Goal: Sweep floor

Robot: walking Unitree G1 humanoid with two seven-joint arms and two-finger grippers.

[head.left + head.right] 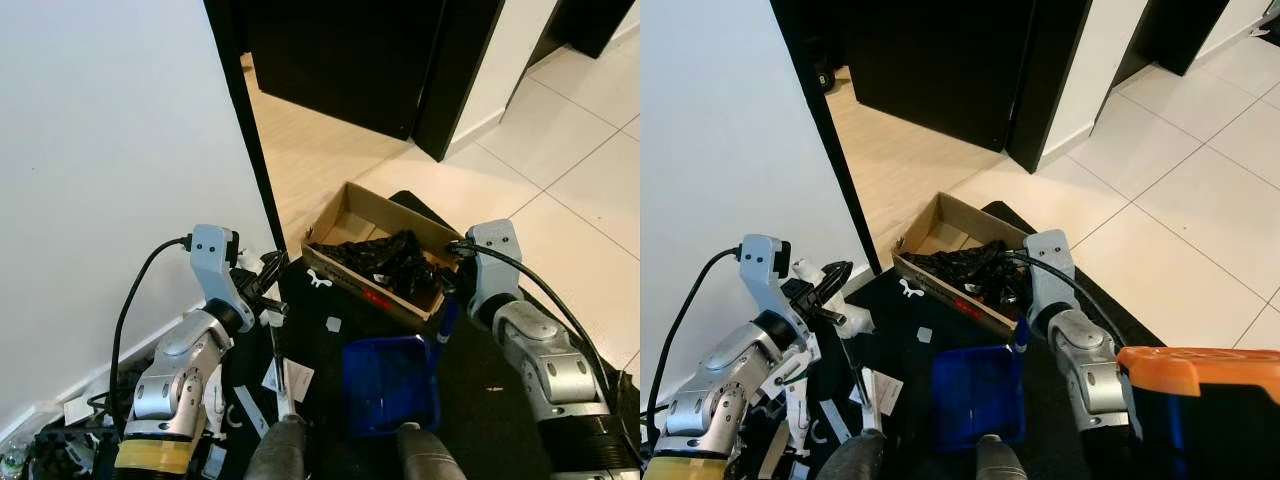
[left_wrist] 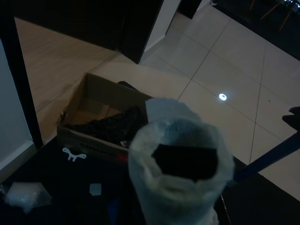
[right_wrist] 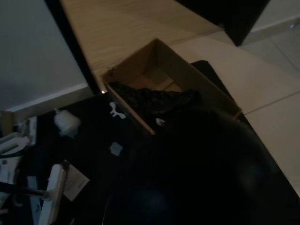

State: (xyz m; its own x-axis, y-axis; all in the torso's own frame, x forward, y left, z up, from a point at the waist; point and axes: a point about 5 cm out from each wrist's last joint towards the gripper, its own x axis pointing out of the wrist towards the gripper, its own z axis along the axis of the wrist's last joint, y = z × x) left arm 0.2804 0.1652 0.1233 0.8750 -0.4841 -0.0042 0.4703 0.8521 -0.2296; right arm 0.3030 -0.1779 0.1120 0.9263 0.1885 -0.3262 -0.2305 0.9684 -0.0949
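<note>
Sweeping not finished: paper scraps (image 1: 333, 323) lie on black mat (image 1: 320, 300) just beside box (image 1: 352, 205). Blue dustpan (image 1: 388, 383) waits near box, held by right gripper (image 1: 450, 300). Left gripper (image 1: 262, 295) grips broom (image 1: 278, 372).

Two silver arms, left arm (image 1: 185, 365) with a yellow band, right arm (image 1: 540, 355) with an orange shell section; black cable (image 1: 130, 300) looping beside each wrist.

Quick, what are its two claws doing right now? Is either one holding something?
Left claw: seems closed on the thin broom handle.
Right claw: fingers hidden; beside the blue dustpan handle, grip cannot be told.
</note>
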